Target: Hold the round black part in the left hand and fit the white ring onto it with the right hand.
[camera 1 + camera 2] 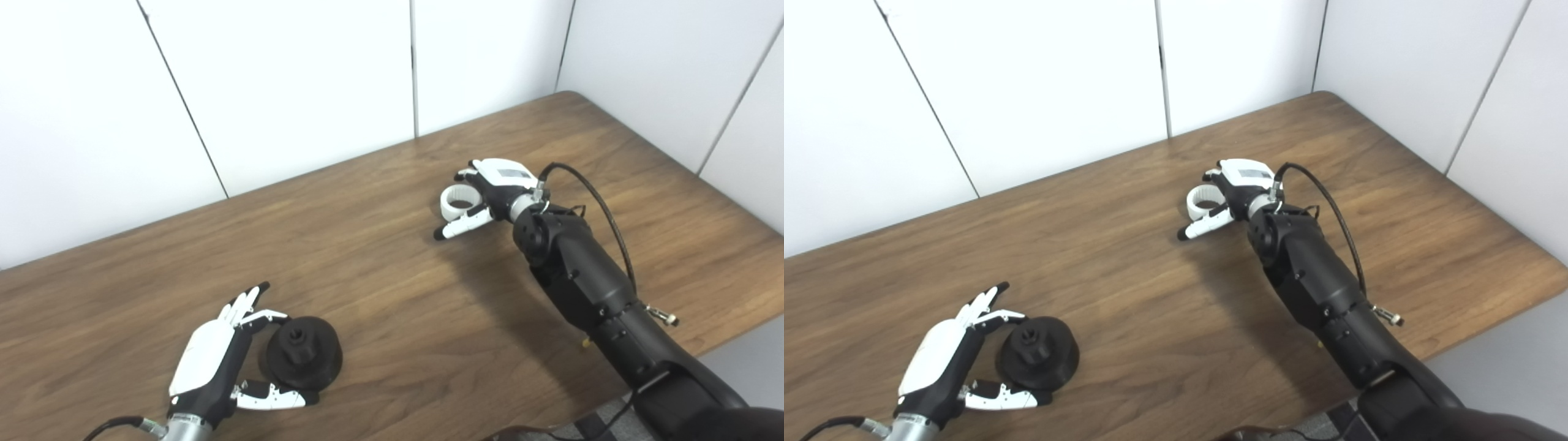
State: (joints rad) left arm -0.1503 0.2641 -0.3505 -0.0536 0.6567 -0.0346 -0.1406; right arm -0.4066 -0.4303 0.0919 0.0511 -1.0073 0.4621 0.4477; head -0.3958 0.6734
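The round black part [303,354] sits on the wooden table [380,294] at the front left. My left hand [214,361] is part shut around it from its left, the index finger at its far side and the thumb [269,398] lying against its near edge. The white ring [458,202] lies at the back middle of the table. My right hand [493,187] is around it, with curled fingers on its far side and the thumb [462,225] stretched along its near side. I cannot tell whether the ring is gripped.
White wall panels [306,79] stand along the table's far and right edges. My right forearm [582,275] and its black cable [603,208] reach across the right half of the table. The table's front edge runs at the lower right [729,334].
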